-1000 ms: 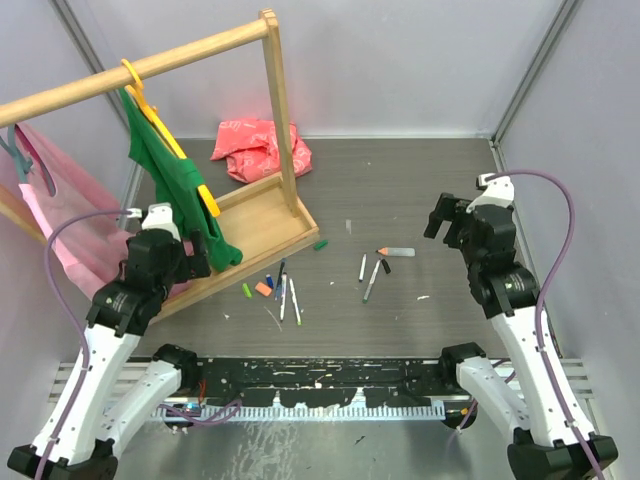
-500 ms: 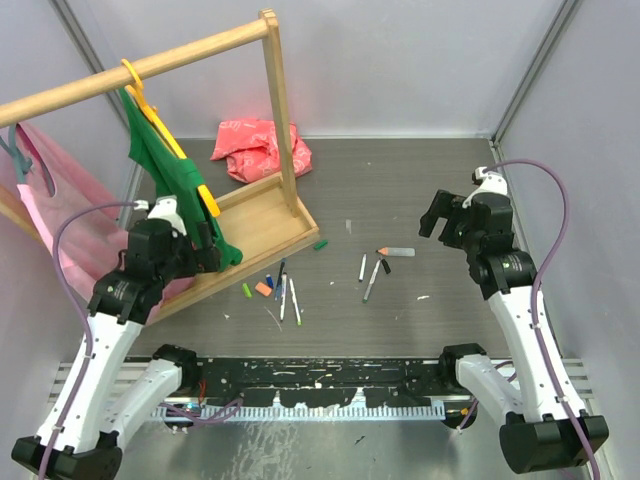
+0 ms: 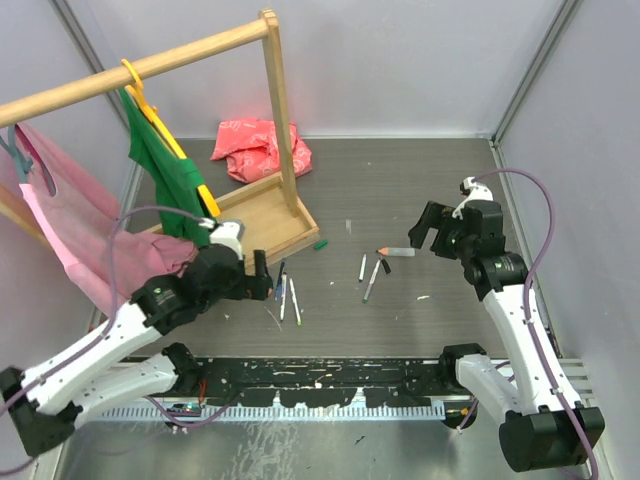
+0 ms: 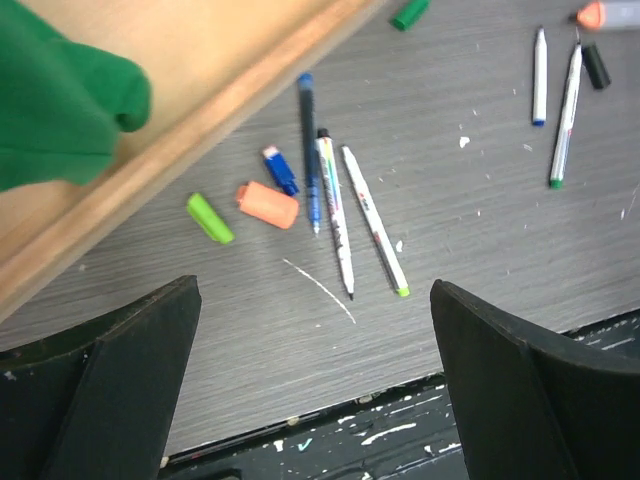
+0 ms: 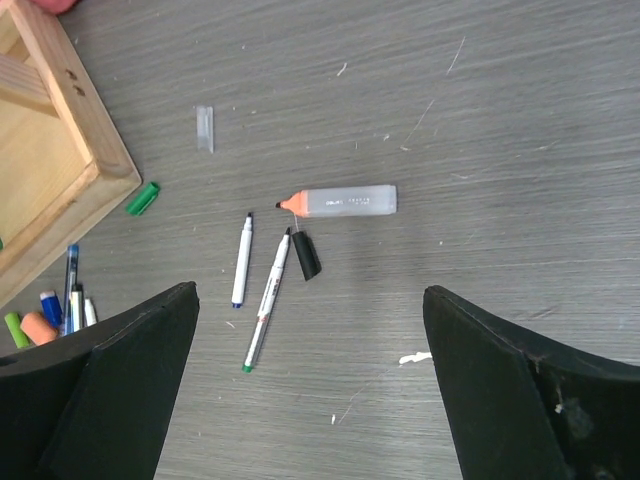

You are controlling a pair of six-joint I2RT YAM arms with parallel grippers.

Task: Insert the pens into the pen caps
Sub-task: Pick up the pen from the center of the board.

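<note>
The left end effector (image 3: 258,277), jaws spread wide and empty, hovers over three pens (image 4: 335,215) lying side by side on the counter (image 4: 480,230). A light-green cap (image 4: 210,218), an orange cap (image 4: 268,204) and a blue cap (image 4: 280,170) lie nearer its left finger. The right end effector (image 3: 424,230), equally wide and empty, hangs above two more pens (image 5: 268,300), a black cap (image 5: 307,254) and an orange-tipped marker (image 5: 340,201).

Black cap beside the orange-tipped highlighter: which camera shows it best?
Right wrist. The black cap lies in clear view near mid-frame, just below the highlighter. The left wrist view has the cap small in its top right corner; in the top external view the cap is a dark speck.
</note>
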